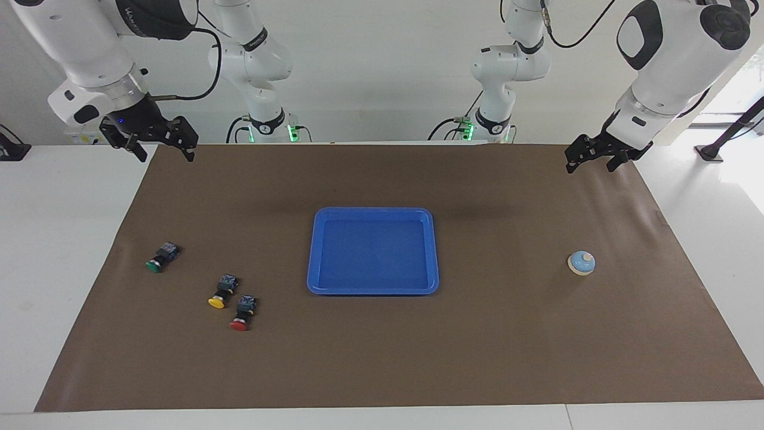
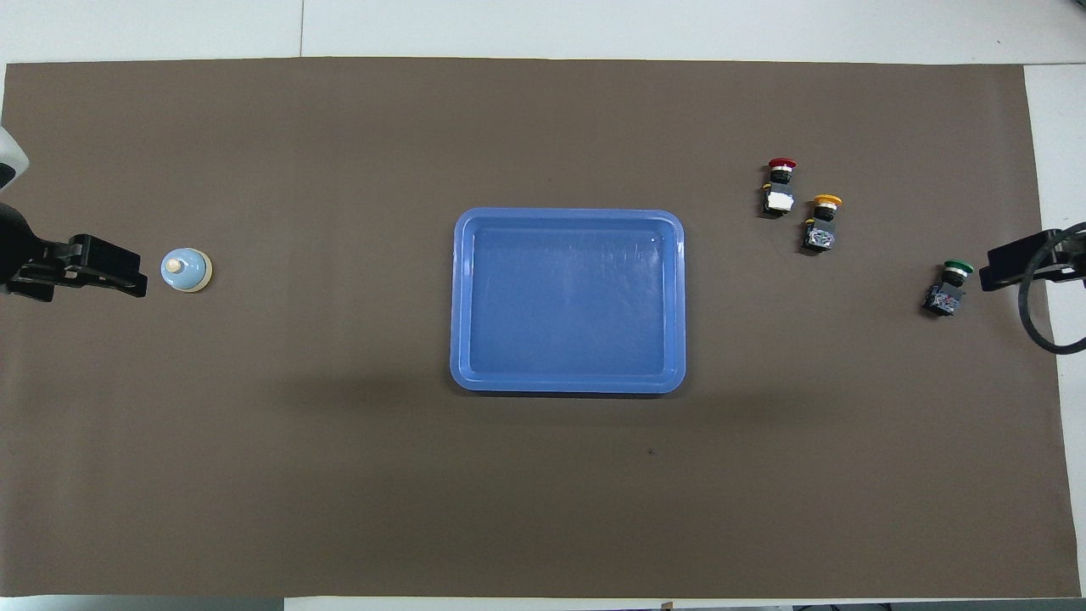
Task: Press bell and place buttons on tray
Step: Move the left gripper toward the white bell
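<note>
The blue tray (image 1: 311, 257) (image 2: 461, 297) lies in the middle of the brown mat and holds nothing. The light-blue bell (image 1: 581, 263) (image 2: 186, 270) stands toward the left arm's end. Three buttons lie on their sides toward the right arm's end. The green one (image 1: 161, 258) (image 2: 950, 288) is nearest the robots, then the yellow one (image 1: 222, 291) (image 2: 821, 222). The red one (image 1: 243, 313) (image 2: 779, 187) is farthest. My left gripper (image 1: 591, 169) (image 2: 140, 280) hangs open and empty, raised over the mat's edge at its own end. My right gripper (image 1: 167, 156) (image 2: 988, 276) hangs open and empty over the mat's edge at its end.
The brown mat (image 1: 513, 346) covers most of the white table (image 1: 59, 239). Both arm bases stand at the robots' edge of the table. Nothing else lies on the mat.
</note>
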Motion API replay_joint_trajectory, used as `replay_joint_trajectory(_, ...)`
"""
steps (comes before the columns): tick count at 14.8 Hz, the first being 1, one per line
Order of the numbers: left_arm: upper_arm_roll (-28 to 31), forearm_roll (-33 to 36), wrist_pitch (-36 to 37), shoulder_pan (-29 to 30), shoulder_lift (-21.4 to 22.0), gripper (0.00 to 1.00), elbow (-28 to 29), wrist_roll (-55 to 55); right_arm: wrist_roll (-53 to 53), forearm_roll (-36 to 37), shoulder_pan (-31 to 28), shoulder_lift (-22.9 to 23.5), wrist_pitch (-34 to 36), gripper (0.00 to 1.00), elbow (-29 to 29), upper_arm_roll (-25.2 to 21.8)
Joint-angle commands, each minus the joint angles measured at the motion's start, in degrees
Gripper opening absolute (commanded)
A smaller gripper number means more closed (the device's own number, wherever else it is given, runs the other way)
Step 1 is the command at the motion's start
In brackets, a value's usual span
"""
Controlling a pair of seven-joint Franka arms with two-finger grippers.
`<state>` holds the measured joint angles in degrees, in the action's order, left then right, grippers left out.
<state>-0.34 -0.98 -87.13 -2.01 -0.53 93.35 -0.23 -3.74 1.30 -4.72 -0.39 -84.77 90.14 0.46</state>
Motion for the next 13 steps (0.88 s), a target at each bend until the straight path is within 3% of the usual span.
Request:
replay_joint_trajectory(1, 0.2, -0.1, -0.1, -0.2, 1.1, 1.00, 0.8, -0.5, -0.7, 0.2, -0.9, -0.9, 1.3, 1.00, 0.4, 0.2)
replay_joint_trajectory(7, 0.4, -0.1, -2.7, -0.2, 1.3, 1.00, 1.6, -1.8, -1.0, 0.2, -0.9, -1.2, 3.6, 1.00, 0.5, -0.3)
replay_joint_trajectory(8, 0.2, -0.1, -3.4, -0.1, 1.3, 0.95, 1.7, -3.0, -0.8, 0.3, -0.6, -1.2, 3.6, 1.00, 0.6, -0.3)
replay_joint_trajectory(10, 0.5, -0.1, -6.5, 0.1, 1.8, 0.31, 3.4, -3.1, -1.0, 0.2, -0.9, -1.2, 3.6, 1.00, 0.5, -0.3)
replay_joint_trajectory(11, 0.6, -0.1, -7.9, 0.2, 2.5, 0.09, 4.7, -2.7, -1.0, 0.2, -0.9, -1.2, 3.6, 1.00, 0.5, -0.3)
replay_joint_trajectory(12, 0.6, -0.1, -9.7, 0.6, 2.6, 0.00, 6.1, -2.7, -1.2, 0.2, -1.0, -1.3, 3.6, 1.00, 0.4, -0.4)
replay_joint_trajectory(13, 0.6, -0.1, -10.7, 0.9, 2.5, 0.00, 6.7, -2.6, -0.9, 0.2, -1.0, -1.4, 3.5, 1.00, 0.9, -0.4)
